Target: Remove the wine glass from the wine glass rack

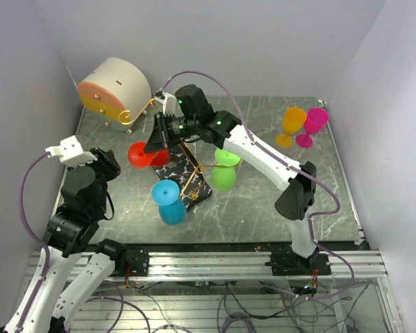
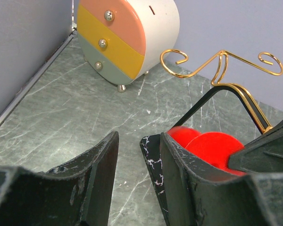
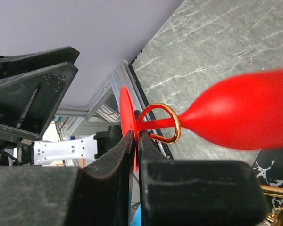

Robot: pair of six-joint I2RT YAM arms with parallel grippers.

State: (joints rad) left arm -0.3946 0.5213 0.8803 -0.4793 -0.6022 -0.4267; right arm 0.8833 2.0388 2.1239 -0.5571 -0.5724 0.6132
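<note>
The wine glass rack (image 1: 187, 182) stands mid-table on a black veined base, with gold wire arms. A red wine glass (image 1: 140, 154) hangs on its left arm, a blue one (image 1: 169, 202) at the front and a green one (image 1: 225, 173) on the right. My right gripper (image 1: 158, 141) is shut on the red glass's foot disc (image 3: 125, 110). The stem passes through the gold scroll loop (image 3: 166, 123), and the bowl (image 3: 245, 117) sticks out to the right. My left gripper (image 2: 137, 160) is open and raised beside the rack's base corner (image 2: 153, 157). The red glass (image 2: 212, 148) lies behind its right finger.
A round beige drum with coloured drawers (image 1: 114, 87) stands at the back left and also shows in the left wrist view (image 2: 127, 33). An orange glass (image 1: 293, 122) and a magenta glass (image 1: 313, 123) stand at the back right. Grey walls enclose the table.
</note>
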